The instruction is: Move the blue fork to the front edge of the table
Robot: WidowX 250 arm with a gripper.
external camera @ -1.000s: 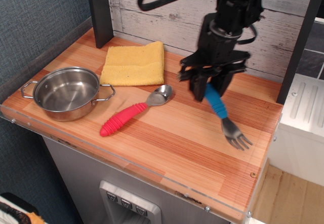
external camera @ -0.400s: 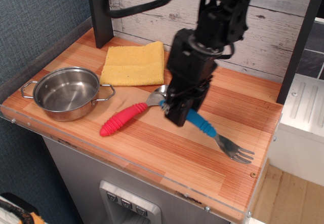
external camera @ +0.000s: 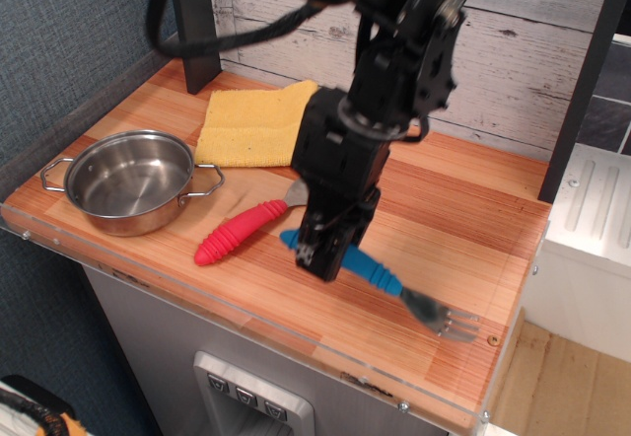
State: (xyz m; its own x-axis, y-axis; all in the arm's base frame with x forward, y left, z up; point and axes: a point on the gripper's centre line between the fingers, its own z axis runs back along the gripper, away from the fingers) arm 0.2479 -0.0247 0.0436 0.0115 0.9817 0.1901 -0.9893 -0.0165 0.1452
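The black fingers (external camera: 317, 249) are pressed together on the left end of the blue fork (external camera: 373, 275), whose ribbed handle is partly hidden behind them. The gripper (external camera: 325, 254) is pointed downward at the centre of the frame, with the wrist block above it and the arm risen toward the upper middle, where black cables are looped. The fork is held low over the table (external camera: 296, 303), angled from centre to lower right, with its metal tines blurred near the lower-right corner of the tabletop, close to the clear edge strip. Whether the tines are touching the wood cannot be told.

To the left of the gripper a red-handled spoon (external camera: 242, 230) is laid diagonally, its bowl hidden partly behind the wrist. A steel pot (external camera: 130, 180) is seated at the left edge, and a yellow cloth (external camera: 256, 125) is spread in the upper left by the back wall. Bare wood is seen along the front strip below the fork and at the right side of the tabletop.
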